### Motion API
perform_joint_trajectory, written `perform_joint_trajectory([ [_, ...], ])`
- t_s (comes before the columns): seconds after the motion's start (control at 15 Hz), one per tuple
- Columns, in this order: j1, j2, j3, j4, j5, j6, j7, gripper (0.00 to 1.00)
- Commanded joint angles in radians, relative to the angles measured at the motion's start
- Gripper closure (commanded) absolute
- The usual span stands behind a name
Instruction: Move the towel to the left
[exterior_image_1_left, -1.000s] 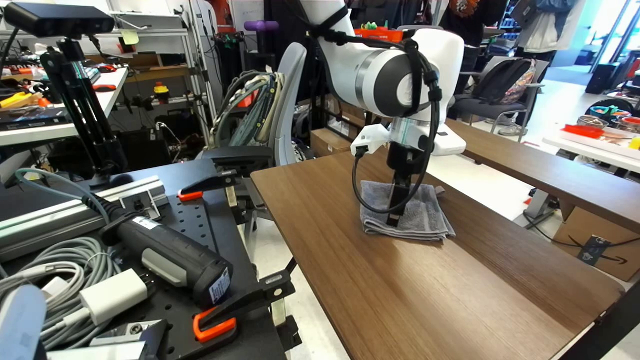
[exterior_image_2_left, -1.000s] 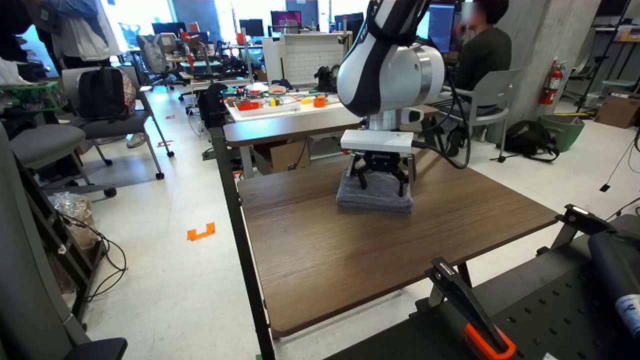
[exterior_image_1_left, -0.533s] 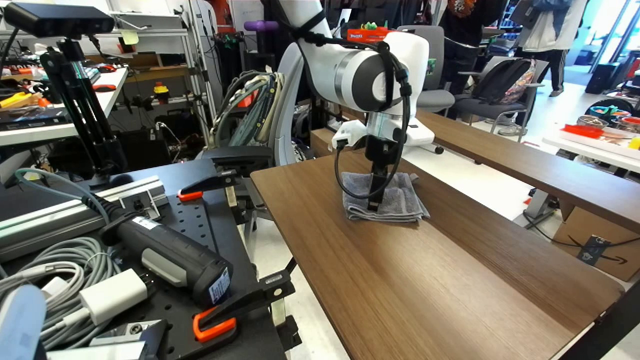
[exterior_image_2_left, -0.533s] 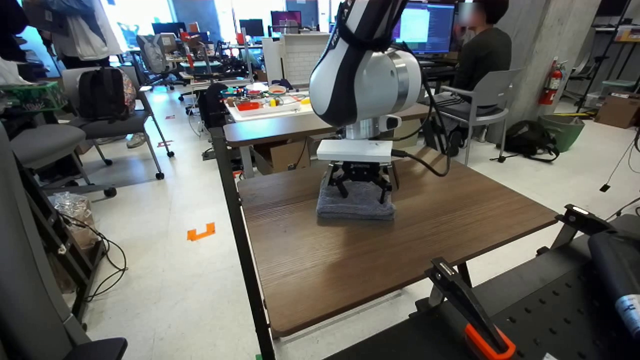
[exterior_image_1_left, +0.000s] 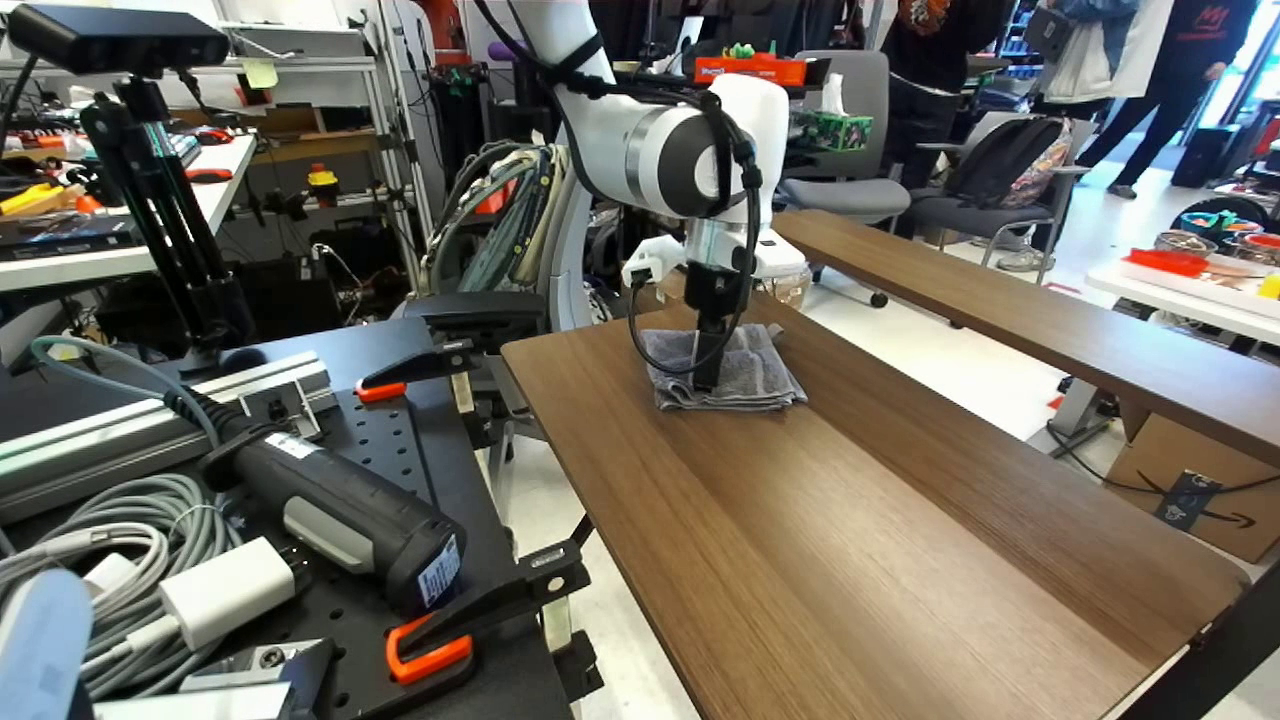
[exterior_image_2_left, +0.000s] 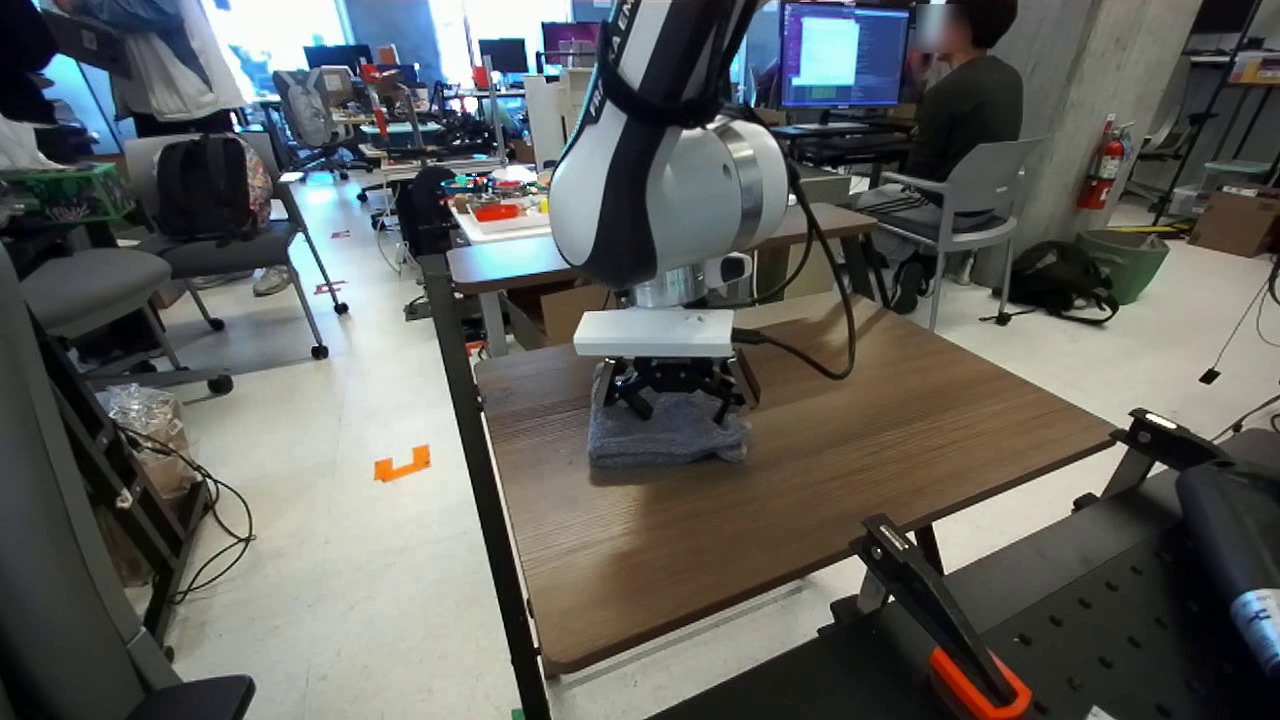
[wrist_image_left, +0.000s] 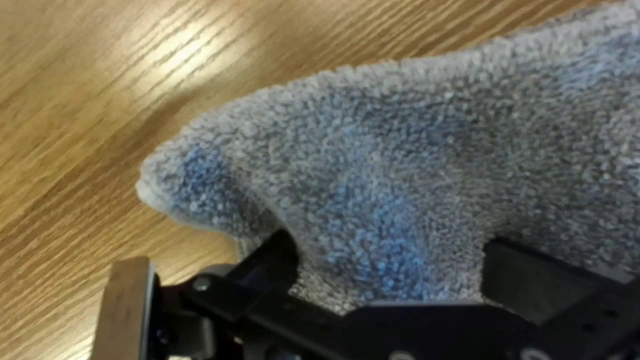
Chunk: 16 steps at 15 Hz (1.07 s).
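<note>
A folded grey towel (exterior_image_1_left: 755, 380) lies on the brown wooden table (exterior_image_1_left: 900, 560), towards its far end in that view. It also shows in an exterior view (exterior_image_2_left: 650, 440) near the table's left part, with its front right corner slightly raised. My gripper (exterior_image_2_left: 683, 415) points down onto the towel. In the wrist view, its black fingers (wrist_image_left: 389, 245) stand well apart and tilt inward, with towel fabric (wrist_image_left: 400, 165) bunched between them. A corner of the towel curls at left there. The fingertips are partly buried in the cloth.
A black pegboard bench with orange clamps (exterior_image_1_left: 430, 650) and a handheld tool (exterior_image_1_left: 350, 510) stands beside the table. A black post (exterior_image_2_left: 470, 480) runs along a short table edge. A grey office chair (exterior_image_1_left: 570, 200) and another brown table (exterior_image_1_left: 1000, 290) are close by.
The gripper and towel have slid together across the table, moving left in both exterior views, farther from the camera in one and nearer in the other. The fingers stay in the towel.
</note>
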Motion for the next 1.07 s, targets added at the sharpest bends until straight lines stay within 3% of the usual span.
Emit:
perform_joint_trajectory([
  [0.0, 0.017, 0.0, 0.001, -0.026, -0.016, 0.059, 0.023, 0.0],
  [0.27, 0.036, -0.069, -0.004, -0.11, -0.01, 0.139, 0.035, 0.0],
  [0.6, 0.019, -0.216, 0.044, -0.33, 0.005, 0.292, -0.043, 0.0],
  [0.67, 0.021, -0.223, 0.039, -0.346, 0.002, 0.295, -0.046, 0.0],
  [0.73, 0.031, -0.16, 0.028, -0.248, 0.005, 0.248, -0.018, 0.0],
  [1.0, 0.031, -0.196, 0.029, -0.311, 0.006, 0.268, -0.03, 0.0],
])
